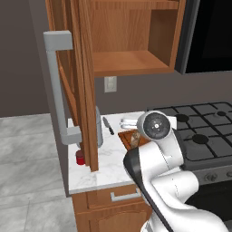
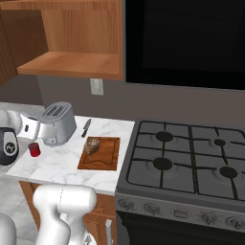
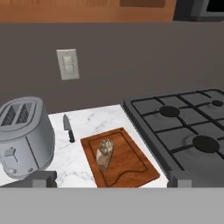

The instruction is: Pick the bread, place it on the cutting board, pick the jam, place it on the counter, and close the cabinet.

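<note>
Claw (image 3: 109, 183) spread and empty, bread (image 3: 104, 153) just ahead on board (image 3: 131, 168), jam (image 2: 34, 149) down; approach cabinet door (image 1: 81, 81) squarely.

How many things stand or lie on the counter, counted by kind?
Toaster: 1
Knife: 1
Cutting board: 1
Bread, on the board: 1
Jam jar: 1
Total: 5
</note>
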